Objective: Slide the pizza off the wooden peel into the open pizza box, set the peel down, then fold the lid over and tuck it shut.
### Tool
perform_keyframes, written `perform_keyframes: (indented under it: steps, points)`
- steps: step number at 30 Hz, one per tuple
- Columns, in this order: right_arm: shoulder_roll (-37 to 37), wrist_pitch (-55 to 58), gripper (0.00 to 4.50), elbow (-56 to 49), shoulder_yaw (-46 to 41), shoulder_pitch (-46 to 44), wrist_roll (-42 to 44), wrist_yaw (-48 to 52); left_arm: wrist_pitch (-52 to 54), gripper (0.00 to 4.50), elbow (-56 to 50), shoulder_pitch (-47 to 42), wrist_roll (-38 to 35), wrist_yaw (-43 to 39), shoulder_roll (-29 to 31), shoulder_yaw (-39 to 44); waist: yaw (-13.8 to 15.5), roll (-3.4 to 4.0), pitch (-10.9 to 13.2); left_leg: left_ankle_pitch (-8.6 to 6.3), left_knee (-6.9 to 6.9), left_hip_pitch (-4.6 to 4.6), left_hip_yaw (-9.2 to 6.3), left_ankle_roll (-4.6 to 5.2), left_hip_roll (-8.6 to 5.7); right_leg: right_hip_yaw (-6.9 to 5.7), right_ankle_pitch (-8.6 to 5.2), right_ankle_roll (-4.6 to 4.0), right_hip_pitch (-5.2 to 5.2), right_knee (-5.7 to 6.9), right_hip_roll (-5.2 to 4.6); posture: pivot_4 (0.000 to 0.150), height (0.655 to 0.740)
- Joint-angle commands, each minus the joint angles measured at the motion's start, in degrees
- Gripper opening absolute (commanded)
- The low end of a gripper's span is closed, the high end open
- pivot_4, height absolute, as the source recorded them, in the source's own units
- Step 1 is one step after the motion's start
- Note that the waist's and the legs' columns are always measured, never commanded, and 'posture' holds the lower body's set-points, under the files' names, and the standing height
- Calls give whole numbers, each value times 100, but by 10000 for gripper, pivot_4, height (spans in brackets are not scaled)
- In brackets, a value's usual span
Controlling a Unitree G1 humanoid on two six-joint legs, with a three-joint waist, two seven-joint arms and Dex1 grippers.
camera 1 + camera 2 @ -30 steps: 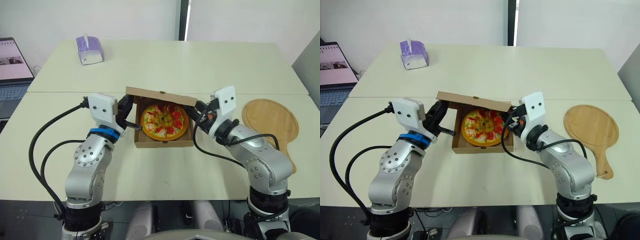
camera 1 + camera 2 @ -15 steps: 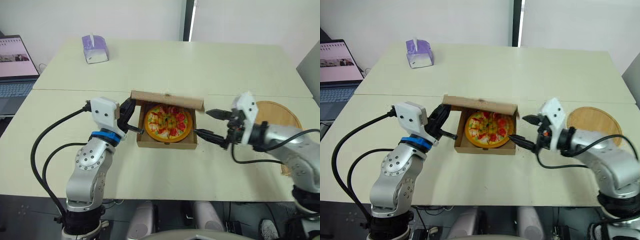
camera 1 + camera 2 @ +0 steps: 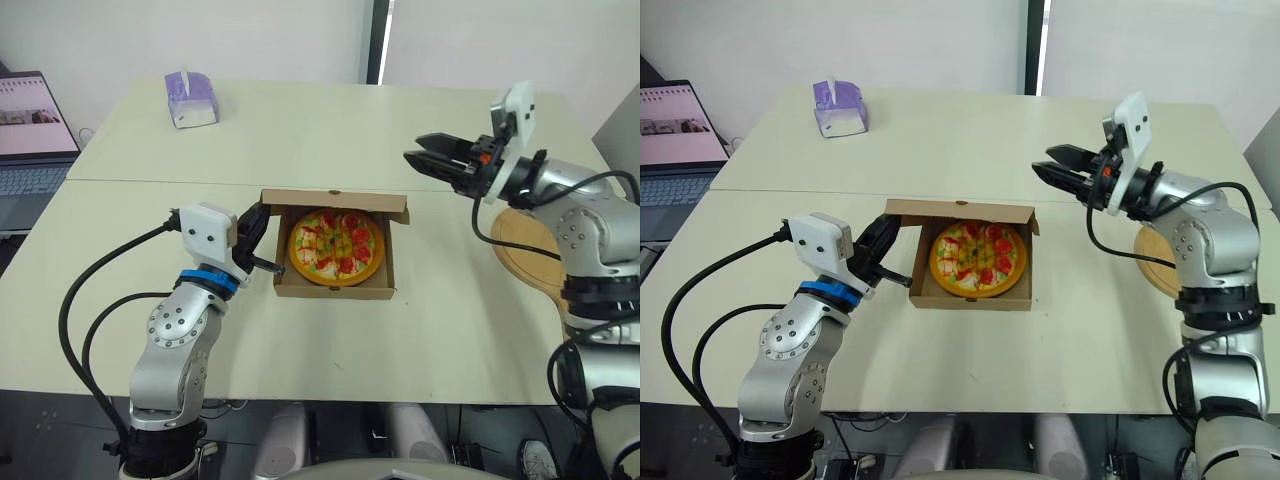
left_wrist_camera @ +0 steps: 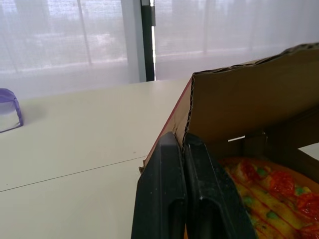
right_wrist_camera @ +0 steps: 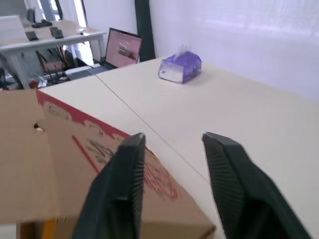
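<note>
Right hand (image 3: 412,147) held high (fingers parted).

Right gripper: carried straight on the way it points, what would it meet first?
Probably bare tabletop just beyond the pizza box lid, which the right gripper seems to clear; the tissue box lies farther along. Depth is unclear.

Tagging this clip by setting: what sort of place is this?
Probably an office or lab, not a kitchen: pale tables pushed together, an open laptop at one edge, a tissue box, and more desks with equipment behind.
</note>
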Motion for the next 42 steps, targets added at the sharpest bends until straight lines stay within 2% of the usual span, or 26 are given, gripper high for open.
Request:
perform_keyframes:
  steps: [1,2,3,10,14,19,24,27,28,32,36,39,42]
  points:
    - [149,-64,5500,148,116,-58,46,201,-146,0,-138,16,25,-12,37,31,2,0,0,0,-1,-1,0,1,0,0,0,0,-1,-1,-2,1500,7400]
    - [174,-44,1676,172,165,-16,46,271,-148,0,-143,22,29,-10,35,23,3,0,0,-1,-3,-3,1,1,-2,0,0,0,-3,-3,-4,1500,7400]
    - [188,-34,412,175,203,30,48,326,-143,0,-156,32,29,-7,32,15,3,0,0,-1,-3,-4,2,2,-3,1,0,0,-4,-5,-6,1500,7400]
    - [341,7,412,109,269,203,69,351,-224,0,-299,288,91,-39,97,-6,5,2,1,-3,-8,-2,3,4,-2,0,0,0,-6,-3,-8,1500,7400]
    - [394,30,0,73,267,245,76,340,-299,9275,-345,468,57,-129,154,8,-1,2,1,-3,-10,-1,3,4,-2,0,0,0,-7,-3,-7,1500,7400]
    - [433,12,0,7,339,342,51,365,-99,25638,-423,925,-348,-484,427,346,-3,3,2,-3,-22,-1,4,4,-2,0,0,0,-11,-9,-7,1500,7400]
    - [474,-3,0,-57,417,411,41,391,320,25638,-431,1672,-1112,-1488,1285,1019,-9,8,5,-3,-35,0,6,4,0,-2,-3,-4,-16,-12,-7,1500,7400]
    - [471,-1,0,-94,442,450,35,414,530,25638,-72,1616,-1570,-2032,1947,1670,-5,12,9,-2,-35,0,4,4,2,-6,-4,-5,-16,-12,-7,1500,7400]
    - [463,5,0,-114,454,470,38,429,664,25638,87,1435,-1775,-2205,2192,1854,2,14,10,-2,-35,0,2,3,2,-8,-5,-6,-16,-12,-7,1500,7400]
    - [435,25,0,-245,517,596,45,458,1500,13371,734,121,-2690,-2626,3021,2132,47,10,16,-1,-33,0,-13,2,-6,-17,-5,-5,-10,-13,-7,1500,7400]
    - [408,46,0,-389,572,743,45,460,2169,502,1448,-1556,-3096,-3063,3412,1520,5,10,16,-1,-34,-1,-10,2,-14,-13,-3,0,-10,-15,-10,1500,7400]
    - [384,28,0,-496,618,866,22,448,2426,502,1910,-2584,-3091,-3387,3309,883,-7,9,17,10,-36,-6,-4,-17,-15,-11,-4,2,-15,-20,-11,1500,7400]
    - [382,20,0,-554,635,915,4,418,2550,502,2099,-2955,-3003,-3716,3272,443,-64,10,18,11,-45,-9,6,-22,-15,-1,-4,2,-23,-26,-12,1500,7400]
